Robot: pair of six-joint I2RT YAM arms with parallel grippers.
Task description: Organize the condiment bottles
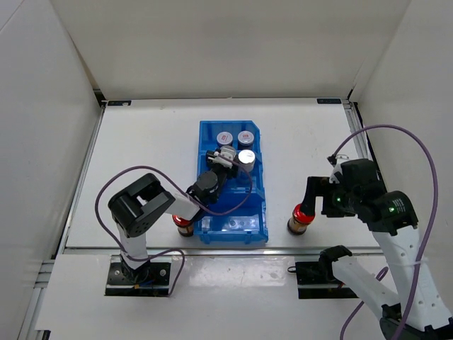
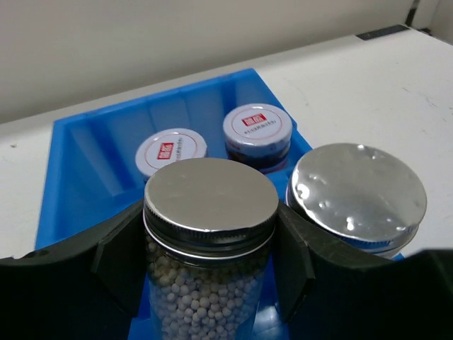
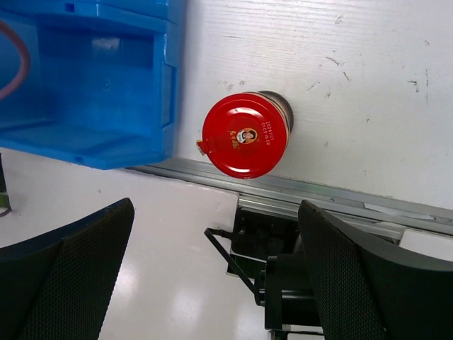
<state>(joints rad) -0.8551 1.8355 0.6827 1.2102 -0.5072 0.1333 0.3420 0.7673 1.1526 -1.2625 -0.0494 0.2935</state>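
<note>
Just beside pellet bottle [image 2: 210, 212], silver-capped twin [image 2: 359, 193].

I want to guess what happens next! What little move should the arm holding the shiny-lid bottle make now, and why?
Probably ease the silver-capped bottle straight down and let go. The left gripper is clamped on it over the blue bin, right beside the matching bottle, so it looks lined up with its pair. I cannot tell whether it touches the bin floor.

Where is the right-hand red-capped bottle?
Top view: the red-capped bottle stands right of the blue bin's near end, under the open right gripper.
</note>
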